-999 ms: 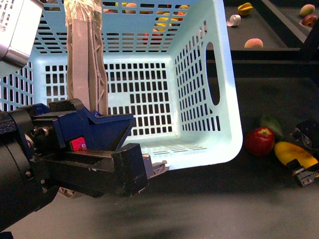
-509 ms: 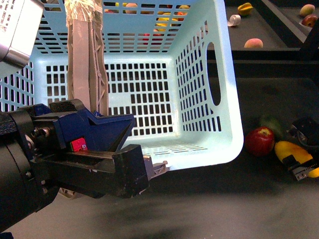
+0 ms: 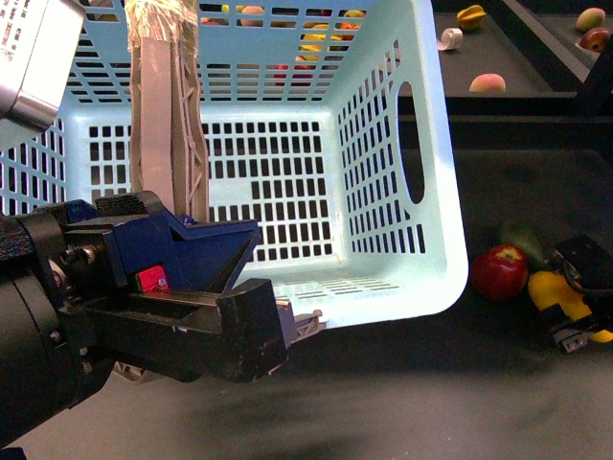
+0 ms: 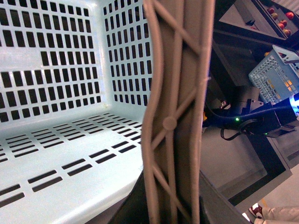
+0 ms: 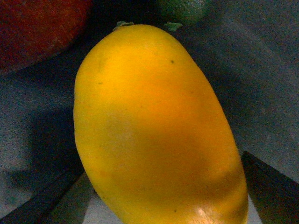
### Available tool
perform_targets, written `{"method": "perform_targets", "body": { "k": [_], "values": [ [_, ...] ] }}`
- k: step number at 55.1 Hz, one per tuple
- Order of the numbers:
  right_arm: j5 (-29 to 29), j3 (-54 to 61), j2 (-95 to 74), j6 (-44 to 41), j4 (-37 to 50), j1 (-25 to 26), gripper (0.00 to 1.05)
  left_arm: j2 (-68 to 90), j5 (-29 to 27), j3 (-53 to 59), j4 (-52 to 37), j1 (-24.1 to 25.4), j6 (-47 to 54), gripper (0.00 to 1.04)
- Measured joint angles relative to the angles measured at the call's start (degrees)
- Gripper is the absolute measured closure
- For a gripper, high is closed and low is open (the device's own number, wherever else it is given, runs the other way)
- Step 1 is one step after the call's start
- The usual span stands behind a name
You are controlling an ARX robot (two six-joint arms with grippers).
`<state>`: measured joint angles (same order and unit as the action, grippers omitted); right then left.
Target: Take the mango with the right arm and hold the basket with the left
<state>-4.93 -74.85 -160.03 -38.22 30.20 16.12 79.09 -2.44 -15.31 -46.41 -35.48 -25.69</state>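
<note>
Fingers (image 5: 273, 186) of the right arm (image 3: 573, 339) spread astride the smooth oval mango (image 5: 159, 130); left fingers (image 4: 128, 211) pinch the slotted turquoise basket's (image 3: 414, 289) ribbed handle (image 4: 175, 116).

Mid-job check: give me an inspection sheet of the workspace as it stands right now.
Surface: dark tabletop, no spills seen.
Job's things: mango lying on the tabletop; turquoise basket, floor bare in the left wrist view, handle raised.
Clutter: red apple and green fruit beside the mango.
Grippers: left claw shut on the handle; right claw open, astride the mango.
Cables: black cable beyond the basket, near a green light.
Surroundings: loose fruit on a rear shelf; blue slotted crate.
</note>
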Motion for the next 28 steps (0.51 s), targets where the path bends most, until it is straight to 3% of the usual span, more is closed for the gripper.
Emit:
{"method": "perform_targets", "body": {
  "k": [11,28],
  "values": [
    [-0.31,0.26,0.02,0.79,0.52,0.15,0.45,0.00,-0.02,0.00,0.00,0.00,-0.02,0.99],
    [-5.09,5.60,3.72,4.79,1.01,1.18,0.47,0.00,-0.04,0.00,0.00,0.00,0.00,0.99]
  ]
}}
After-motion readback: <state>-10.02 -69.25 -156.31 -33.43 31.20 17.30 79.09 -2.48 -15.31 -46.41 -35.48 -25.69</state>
